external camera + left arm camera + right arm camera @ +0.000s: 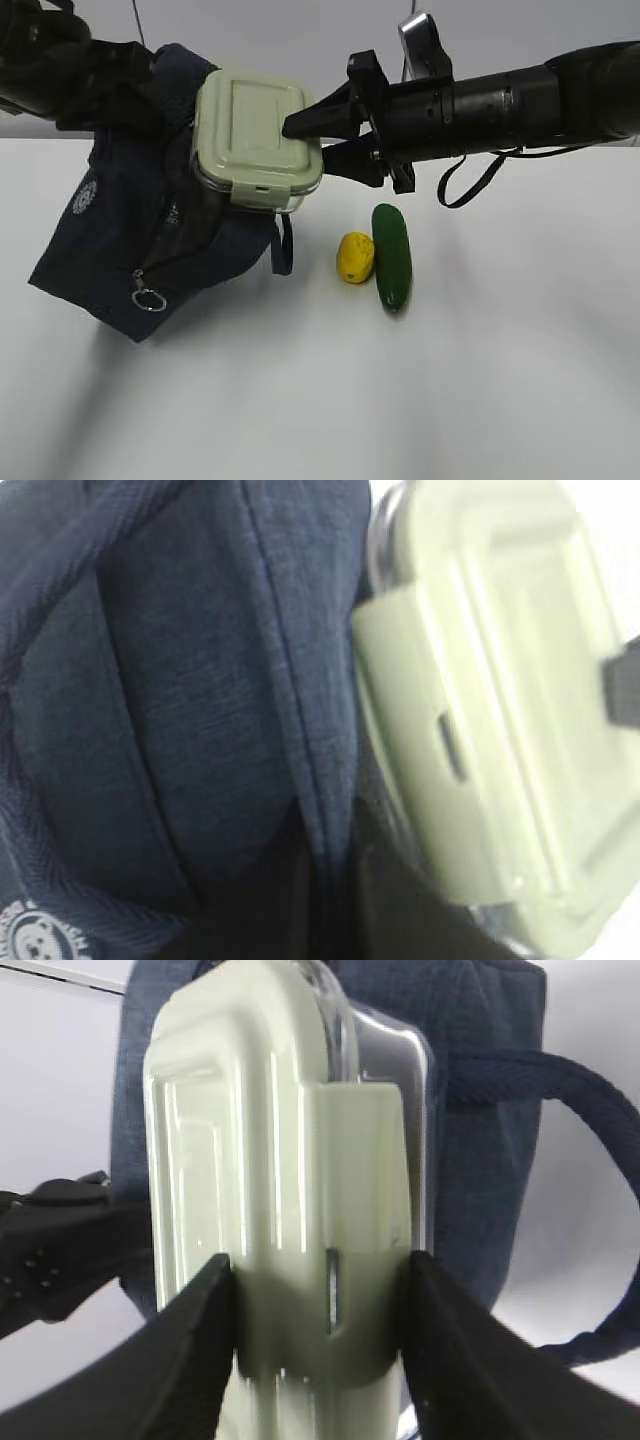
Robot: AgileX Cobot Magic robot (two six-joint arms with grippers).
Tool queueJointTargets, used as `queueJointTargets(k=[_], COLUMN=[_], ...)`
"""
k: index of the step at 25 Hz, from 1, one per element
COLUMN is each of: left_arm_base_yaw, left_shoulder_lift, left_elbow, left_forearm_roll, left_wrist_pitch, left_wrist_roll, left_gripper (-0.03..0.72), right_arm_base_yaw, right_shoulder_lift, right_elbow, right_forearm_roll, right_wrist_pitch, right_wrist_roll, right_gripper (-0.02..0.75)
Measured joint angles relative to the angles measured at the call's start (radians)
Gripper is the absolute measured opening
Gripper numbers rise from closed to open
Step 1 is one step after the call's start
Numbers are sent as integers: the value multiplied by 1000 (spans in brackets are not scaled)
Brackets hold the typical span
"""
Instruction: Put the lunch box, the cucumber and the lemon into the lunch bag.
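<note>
In the exterior view, the right gripper [318, 140] clamps the squarish glass lunch box with its pale green lid [255, 135], lid facing the camera, against the tilted navy fabric lunch bag [130, 260]. The small yellow lemon [355, 257] touches the dark green cucumber [391, 255], whose long axis runs away from the camera. The left wrist view shows bag fabric; its jaws are at the bottom edge, nearly shut. The right wrist view shows both fingers [190, 1350] squeezing the box's edge.

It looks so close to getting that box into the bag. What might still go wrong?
The clear glass container with the pale green lid is held in the air on its edge by the right gripper, so it might slip. The dark navy fabric bag hangs slack and tilted from the left arm, so its mouth may be too narrow. The yellow lemon and green cucumber lie just below a possible drop.
</note>
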State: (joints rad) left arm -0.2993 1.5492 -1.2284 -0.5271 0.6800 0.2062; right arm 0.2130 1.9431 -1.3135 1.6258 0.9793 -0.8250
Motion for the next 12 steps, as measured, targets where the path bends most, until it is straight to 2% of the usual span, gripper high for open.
queueJointTargets(k=[4,8,12], left_arm_base_yaw=[0,0,0], left_shoulder_lift=[-20,-23,-21], left_elbow=[0,0,0], left_forearm_roll=[-62,-169,-213], left_wrist_pitch=[-11,-13,-15], left_wrist_roll=[41,117,147], left_gripper=[5,5,5], right_arm_base_yaw=[0,0,4], right_shoulder_lift=[0,7,20], right_elbow=[0,0,0], right_forearm_roll=[-58,-64,-61], right_wrist_pitch=[-43,-77,-77], right_wrist_roll=[0,0,0], right_gripper=[380,381,380])
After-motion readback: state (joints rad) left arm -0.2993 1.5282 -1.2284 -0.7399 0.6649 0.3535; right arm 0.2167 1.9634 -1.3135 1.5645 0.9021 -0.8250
